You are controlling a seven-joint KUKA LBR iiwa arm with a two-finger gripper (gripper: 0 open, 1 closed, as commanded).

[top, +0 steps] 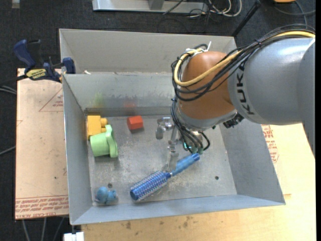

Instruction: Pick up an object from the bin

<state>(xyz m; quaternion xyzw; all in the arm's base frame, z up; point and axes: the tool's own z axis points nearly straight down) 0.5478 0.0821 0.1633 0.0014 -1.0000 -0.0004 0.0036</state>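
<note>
a grey bin point(75, 134) is entered from the right by the arm point(281, 84), whose orange cover hides much of the gripper point(172, 147); how wide it stands cannot be told. it is held over the handle of a blue hairbrush point(164, 175) laid near the front wall. a green cup point(103, 144), yellow block point(94, 124), red cube point(135, 123) and an indistinct small blue lump point(105, 196) are seen at left.

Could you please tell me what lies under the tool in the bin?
The handle of a blue hairbrush lies just below the tool, with its bristle head pointing to the lower left. Whatever lies beneath the arm's orange cover is hidden.
</note>
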